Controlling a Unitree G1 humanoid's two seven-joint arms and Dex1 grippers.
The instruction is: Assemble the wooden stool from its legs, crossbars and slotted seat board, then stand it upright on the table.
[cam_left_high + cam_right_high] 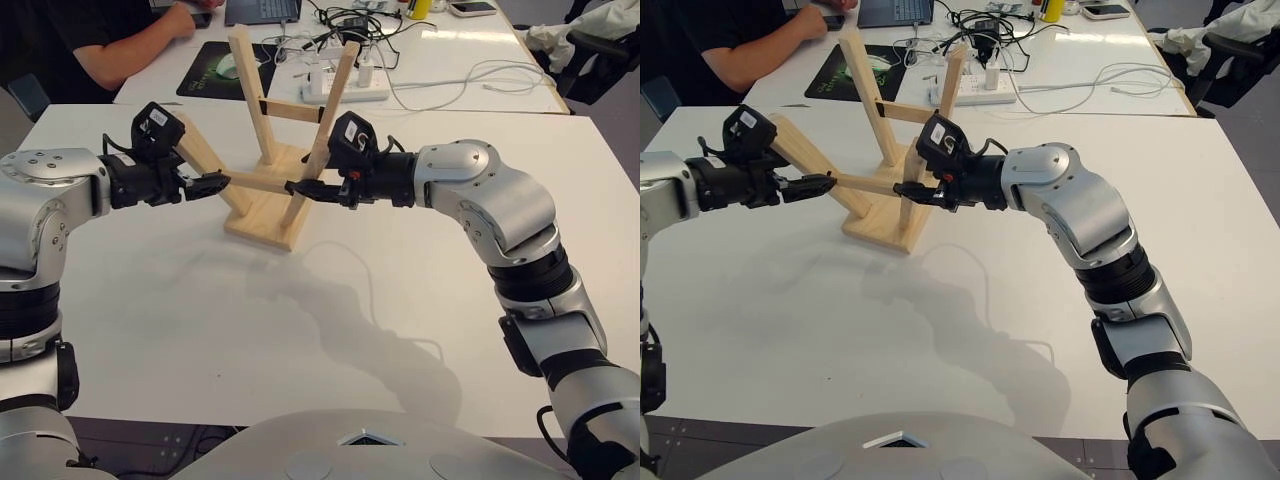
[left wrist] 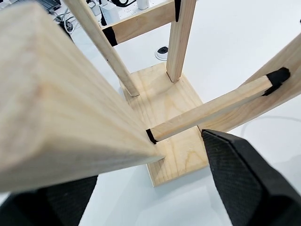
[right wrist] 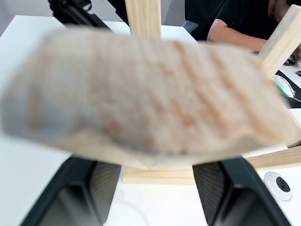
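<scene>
Stool (image 1: 290, 110) stands inverted on seat board (image 1: 255, 215); left gripper (image 1: 205, 185) and right gripper (image 1: 305, 188) meet its near legs (image 1: 203, 148), probably for flipping, though I cannot tell if either grips.

This looks like an office or a shared lab workroom. The wide white table (image 1: 200, 330) in front has a round cable grommet (image 3: 277, 181) set into its top, the way desks do. Pushed up behind it stands a second white desk (image 1: 500, 70), and that one is plainly somebody's workplace: a laptop (image 1: 262, 10), a dark mouse pad (image 1: 225, 70) with a mouse (image 1: 228, 66) on it, a white power strip (image 1: 345, 85) with plugs in it, a tangle of cables (image 1: 440, 85) trailing across the top, and a phone (image 1: 472, 8) at the far edge. A person in a black sleeve (image 1: 110, 40) sits at that desk, forearm resting on it.
</scene>
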